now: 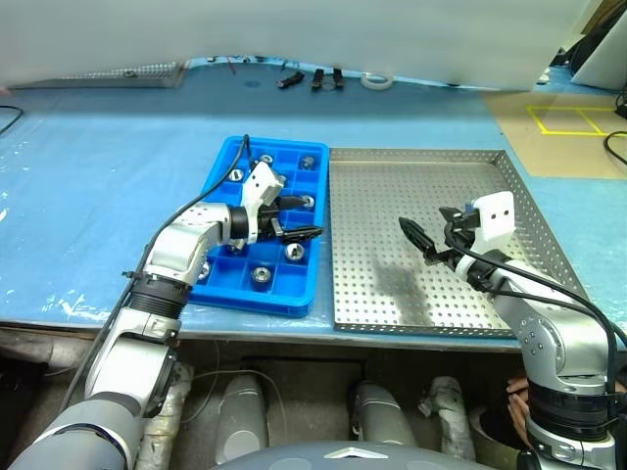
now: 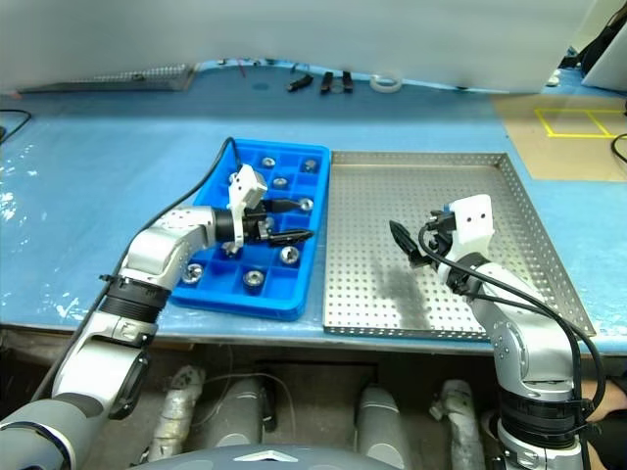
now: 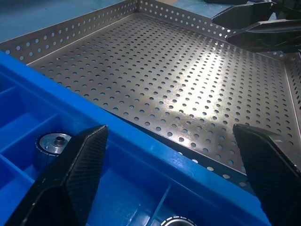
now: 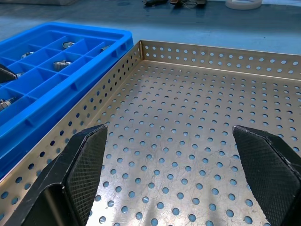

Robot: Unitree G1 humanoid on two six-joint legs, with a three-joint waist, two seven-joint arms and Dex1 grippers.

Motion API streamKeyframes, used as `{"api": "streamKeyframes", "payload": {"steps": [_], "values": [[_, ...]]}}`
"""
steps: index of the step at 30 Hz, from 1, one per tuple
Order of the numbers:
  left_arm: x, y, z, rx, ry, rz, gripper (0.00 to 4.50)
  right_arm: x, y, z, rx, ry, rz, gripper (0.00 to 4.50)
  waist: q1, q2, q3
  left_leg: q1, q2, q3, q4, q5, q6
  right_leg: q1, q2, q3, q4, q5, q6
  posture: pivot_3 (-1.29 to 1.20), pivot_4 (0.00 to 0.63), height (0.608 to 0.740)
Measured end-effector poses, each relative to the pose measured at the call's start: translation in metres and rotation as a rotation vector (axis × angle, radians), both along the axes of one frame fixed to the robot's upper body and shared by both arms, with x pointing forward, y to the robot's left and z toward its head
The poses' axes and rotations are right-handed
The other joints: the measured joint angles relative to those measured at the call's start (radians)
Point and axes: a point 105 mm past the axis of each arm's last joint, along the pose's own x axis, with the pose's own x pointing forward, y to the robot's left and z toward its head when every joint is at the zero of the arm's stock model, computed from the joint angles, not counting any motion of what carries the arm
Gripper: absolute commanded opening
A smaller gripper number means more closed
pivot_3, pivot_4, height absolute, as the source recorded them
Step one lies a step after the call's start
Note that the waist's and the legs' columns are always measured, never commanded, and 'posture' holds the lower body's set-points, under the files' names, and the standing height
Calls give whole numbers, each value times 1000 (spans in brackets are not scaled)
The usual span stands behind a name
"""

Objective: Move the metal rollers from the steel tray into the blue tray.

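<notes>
We see the steel tray lying on the pale blue table sheet, its perforated floor bare, with the blue tray touching its left rim. The metal rollers sit in separate compartments of the blue tray, one to a square, just left of the steel tray's edge. Our left gripper hangs over the blue tray's right-hand columns, pointing across toward the steel tray, its two black fingers spread wide with nothing between them. Our right gripper hovers above the middle of the steel tray, fingers likewise spread wide and holding nothing. Beyond the steel tray's far rim, a roll of white tape and some small dark tools lie on the sheet.
</notes>
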Motion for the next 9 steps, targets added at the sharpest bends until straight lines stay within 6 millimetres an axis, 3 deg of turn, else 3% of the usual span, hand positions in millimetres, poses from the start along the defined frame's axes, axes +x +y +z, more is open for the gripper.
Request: {"api": "streamKeyframes", "payload": {"steps": [9], "values": [[0,0,0,0,0,0,4500,1,1,2,5,-7,2,4483,0,0,0,0,0,0,-3,0,0,0,0,0,-4,0,0,-204,150,740]]}}
